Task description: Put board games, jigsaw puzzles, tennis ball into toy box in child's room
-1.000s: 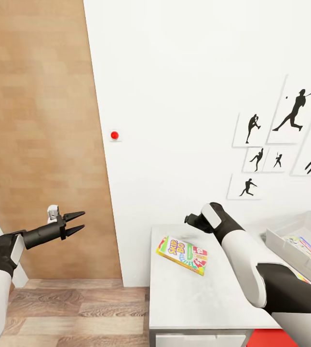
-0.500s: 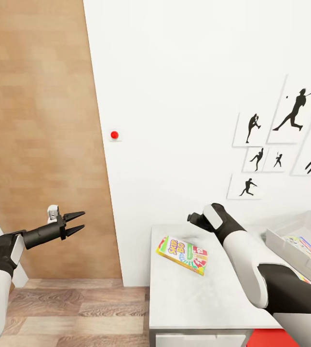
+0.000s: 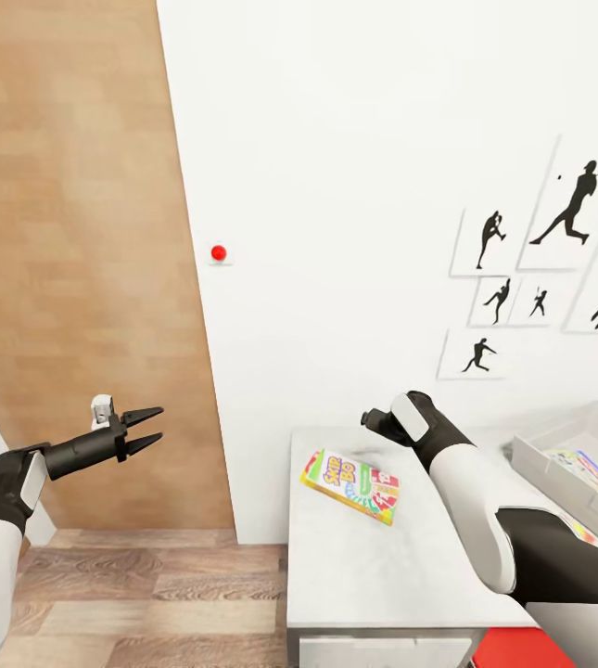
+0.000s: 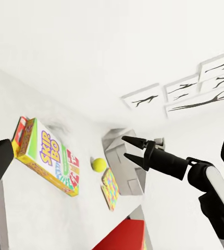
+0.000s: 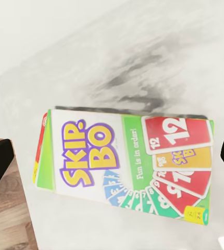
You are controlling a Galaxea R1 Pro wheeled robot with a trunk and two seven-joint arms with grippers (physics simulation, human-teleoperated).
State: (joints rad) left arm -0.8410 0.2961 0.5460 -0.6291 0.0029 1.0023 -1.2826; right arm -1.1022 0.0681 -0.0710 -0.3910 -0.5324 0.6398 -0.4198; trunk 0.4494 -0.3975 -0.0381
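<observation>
- Currently right end effector (image 4: 126, 148) hovers above board game (image 3: 350, 485) on surface (image 3: 382, 566), fingers spread, empty.
- Left end effector (image 3: 149, 427) parted, empty, beside surface.
- Toy box (image 3: 558, 475) at right.

A board game (image 3: 350, 486) lies on the table (image 3: 382, 575), left of the toy box (image 3: 572, 473).

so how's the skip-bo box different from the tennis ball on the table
The flat rectangular Skip-Bo game box is far larger than the small yellow-green tennis ball. The box is multicoloured with printed cards; the ball is one plain colour. The box lies flat; the ball is round. Both rest on the white table, outside the grey toy box.
</observation>
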